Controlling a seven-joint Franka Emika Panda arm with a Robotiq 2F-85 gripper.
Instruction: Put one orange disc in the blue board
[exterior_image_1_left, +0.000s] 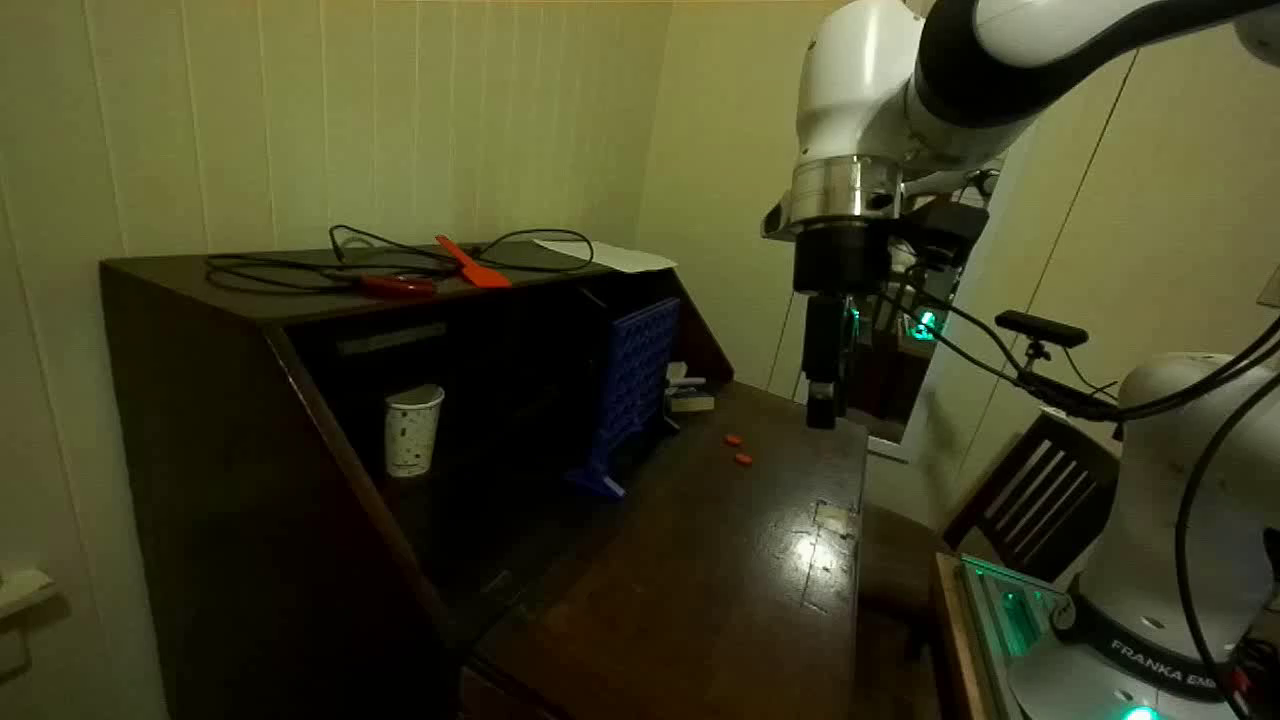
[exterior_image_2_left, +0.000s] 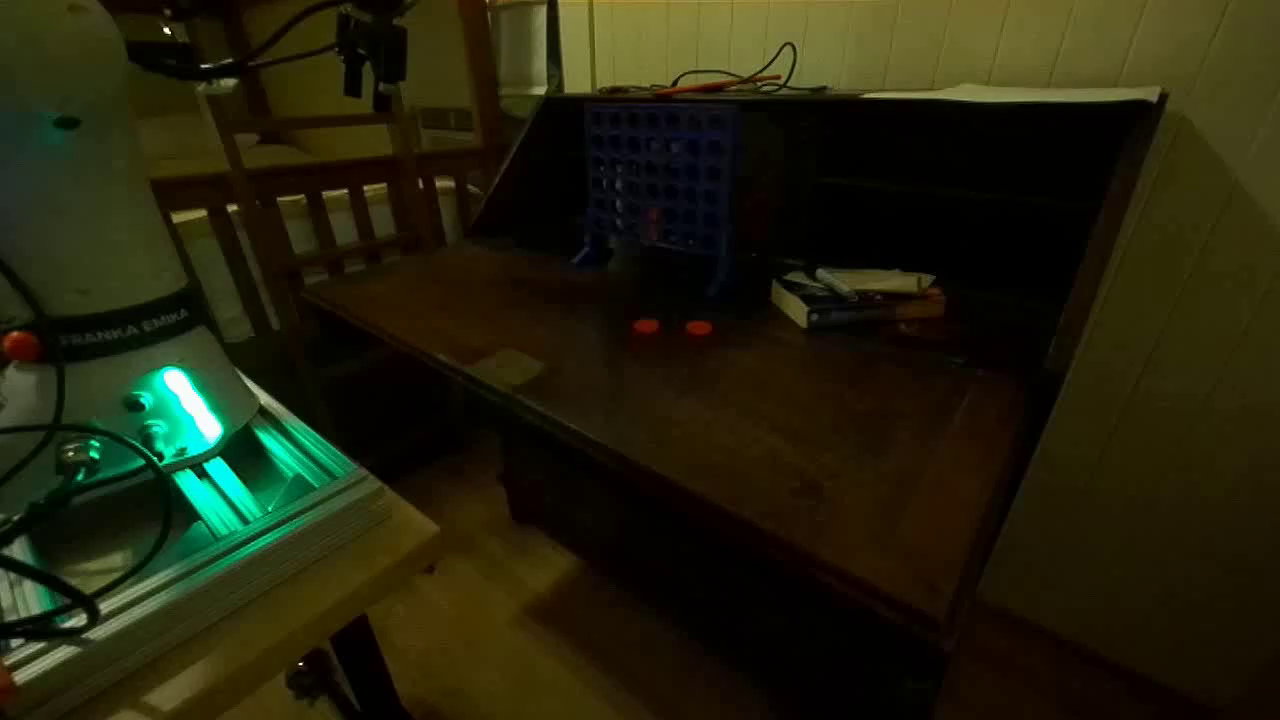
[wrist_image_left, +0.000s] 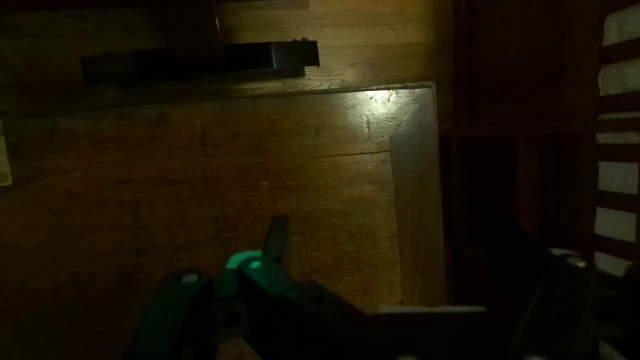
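Two orange discs (exterior_image_1_left: 733, 440) (exterior_image_1_left: 743, 460) lie flat and apart on the desk; they also show in an exterior view (exterior_image_2_left: 646, 327) (exterior_image_2_left: 698, 328). The blue board (exterior_image_1_left: 640, 370) stands upright on its feet at the cabinet's opening, behind the discs; its grid of holes shows in an exterior view (exterior_image_2_left: 664, 178), with a faint reddish spot low in it. My gripper (exterior_image_1_left: 822, 410) hangs pointing down, high above the desk and away from discs and board. It shows at the top of an exterior view (exterior_image_2_left: 368, 95). In the wrist view (wrist_image_left: 387, 222) its fingers are wide apart and empty; discs and board are out of view there.
A dark wooden desk (exterior_image_1_left: 680, 600) carries everything. A speckled cup (exterior_image_1_left: 412, 430) stands inside the cabinet. A book with items on it (exterior_image_2_left: 860, 310) lies beside the board. An orange-red tool (exterior_image_1_left: 475, 268), black cables and paper (exterior_image_1_left: 610, 256) lie on top. A chair (exterior_image_1_left: 1050, 490) stands behind.
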